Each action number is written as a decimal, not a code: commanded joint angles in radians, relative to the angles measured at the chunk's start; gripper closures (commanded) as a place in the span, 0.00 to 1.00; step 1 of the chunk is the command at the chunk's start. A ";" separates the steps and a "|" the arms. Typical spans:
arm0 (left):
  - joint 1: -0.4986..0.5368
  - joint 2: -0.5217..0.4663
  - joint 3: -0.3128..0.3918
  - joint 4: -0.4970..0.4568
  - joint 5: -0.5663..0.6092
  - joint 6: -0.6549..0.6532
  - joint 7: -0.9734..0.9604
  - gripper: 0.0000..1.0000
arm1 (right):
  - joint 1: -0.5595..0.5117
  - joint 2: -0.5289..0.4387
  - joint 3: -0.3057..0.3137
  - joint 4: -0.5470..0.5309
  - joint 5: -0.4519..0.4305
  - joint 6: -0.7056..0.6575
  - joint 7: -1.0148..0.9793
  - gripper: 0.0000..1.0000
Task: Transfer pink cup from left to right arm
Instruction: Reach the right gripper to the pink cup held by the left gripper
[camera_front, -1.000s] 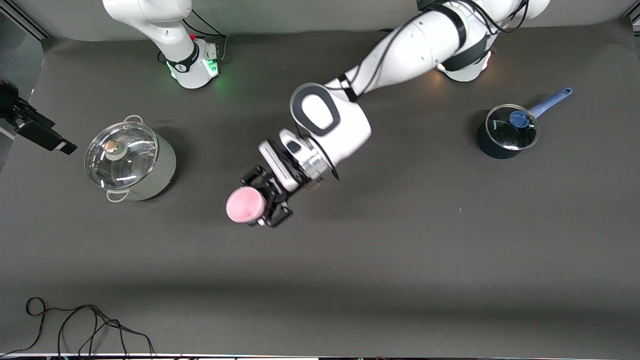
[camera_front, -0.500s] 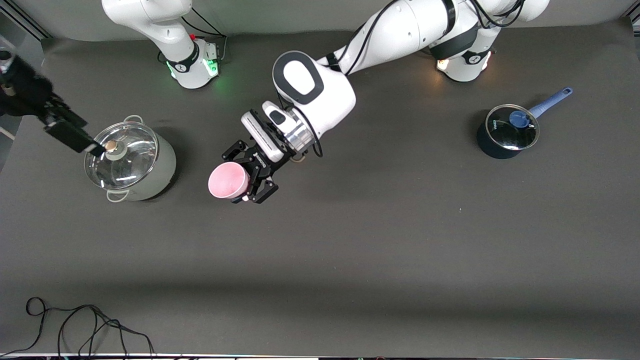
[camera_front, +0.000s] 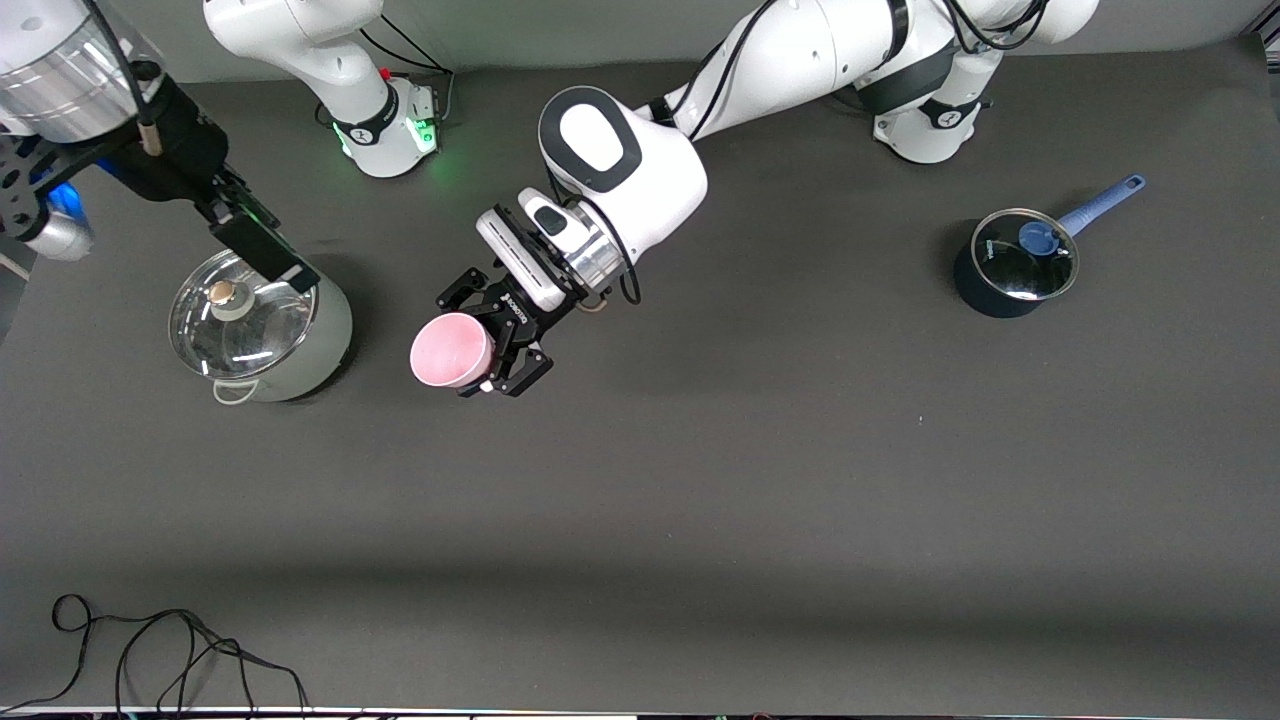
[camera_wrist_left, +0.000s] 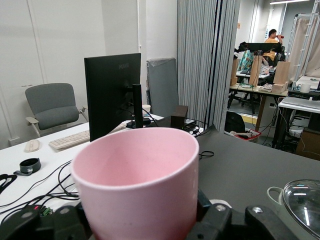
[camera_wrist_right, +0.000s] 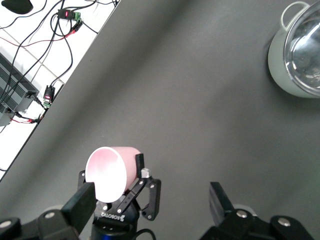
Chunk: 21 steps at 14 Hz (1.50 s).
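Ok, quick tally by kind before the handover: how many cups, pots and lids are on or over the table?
Cups: 1, the pink cup, held by the left gripper.
Pots: 2, the pale green stockpot and the dark blue saucepan.
Lids: 2, a glass lid on the stockpot and a glass lid on the saucepan.
Total: 5.

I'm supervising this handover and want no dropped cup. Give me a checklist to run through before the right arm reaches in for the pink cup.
1. Left gripper shut on the pink cup: ok.
2. Cup held up off the table, mouth tipped toward the right arm's end: ok.
3. Cup's side free for a second grip: ok.
4. Right gripper fingers open: ok.
5. Right gripper lined up with the cup: not ok, it is over the lidded grey pot.
6. Space between pot and cup free: ok.
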 joint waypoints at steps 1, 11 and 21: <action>-0.020 -0.004 0.020 0.014 0.014 0.015 -0.028 1.00 | 0.041 0.080 -0.010 0.102 0.008 -0.024 0.072 0.00; -0.021 -0.002 0.028 0.014 0.014 0.015 -0.028 1.00 | 0.092 0.205 -0.010 0.090 0.001 -0.018 0.033 0.00; -0.021 -0.002 0.028 0.014 0.014 0.015 -0.028 1.00 | 0.092 0.261 -0.012 0.099 0.001 -0.019 0.027 0.16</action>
